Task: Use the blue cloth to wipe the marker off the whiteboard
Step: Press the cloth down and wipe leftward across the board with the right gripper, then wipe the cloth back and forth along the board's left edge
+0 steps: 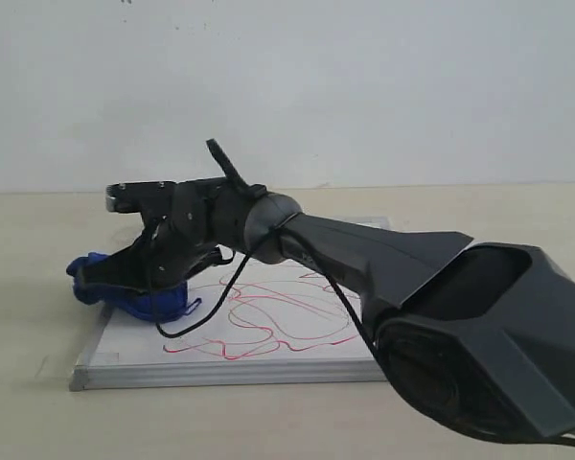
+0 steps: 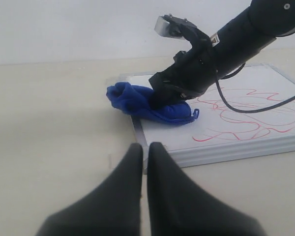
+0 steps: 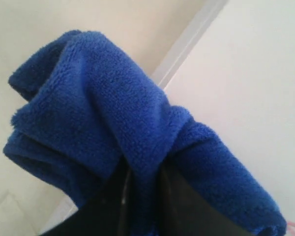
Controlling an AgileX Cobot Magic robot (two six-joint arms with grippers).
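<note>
The whiteboard (image 1: 268, 359) lies flat on the table, with red marker (image 1: 268, 321) scribbles across its middle and right. My right gripper (image 1: 139, 283) reaches across to the board's left edge and is shut on the bunched blue cloth (image 1: 125, 292). Part of the cloth hangs over the frame onto the table. Close up, a fold of blue cloth (image 3: 113, 128) is pinched between the right gripper (image 3: 142, 191) fingers, beside the silver frame. My left gripper (image 2: 144, 147) hovers in front of the board's near corner, shut and empty; from there the cloth (image 2: 142, 105), marker (image 2: 246, 120) and whiteboard (image 2: 226, 147) show.
A black cable (image 1: 230, 287) loops from the right arm down over the board. The right arm's large black body (image 1: 460, 316) covers the board's right side in the exterior view. A pale wall (image 1: 287, 86) stands behind the beige table (image 1: 29, 220).
</note>
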